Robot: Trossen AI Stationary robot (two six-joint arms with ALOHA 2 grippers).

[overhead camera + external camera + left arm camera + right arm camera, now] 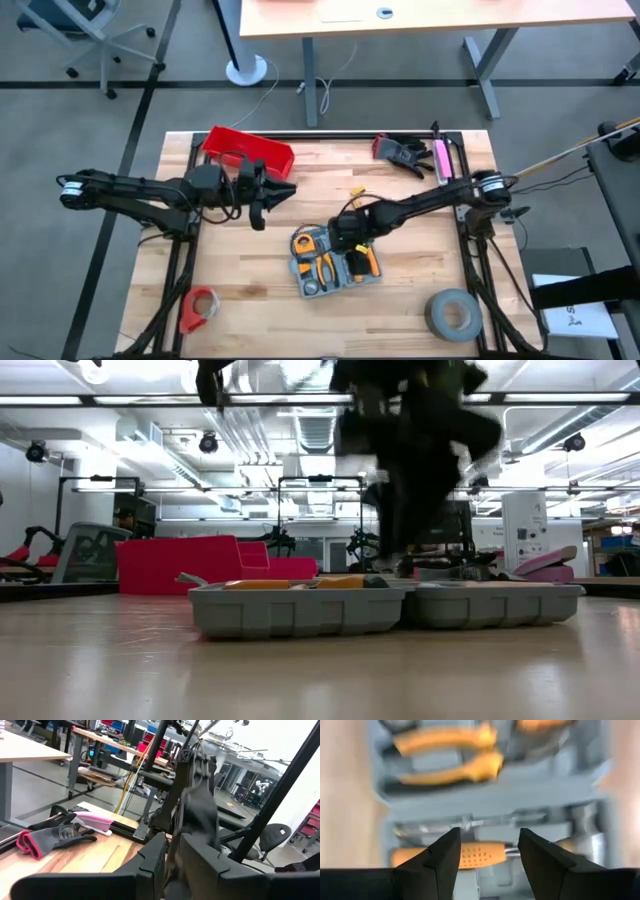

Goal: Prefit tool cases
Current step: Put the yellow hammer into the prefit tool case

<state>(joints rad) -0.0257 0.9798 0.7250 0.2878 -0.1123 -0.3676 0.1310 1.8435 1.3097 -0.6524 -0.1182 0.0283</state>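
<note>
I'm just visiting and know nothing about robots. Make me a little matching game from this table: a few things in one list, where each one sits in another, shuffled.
Things:
1. tool case
2. red bin
3. grey tape roll
4. gloves

Places:
A. far edge of the table, on the right arm's side
B. near corner, on the right arm's side
C. middle of the table, lying open under the right gripper
D. far edge, on the left arm's side

Pairs: 1-C, 2-D, 3-B, 4-A
</note>
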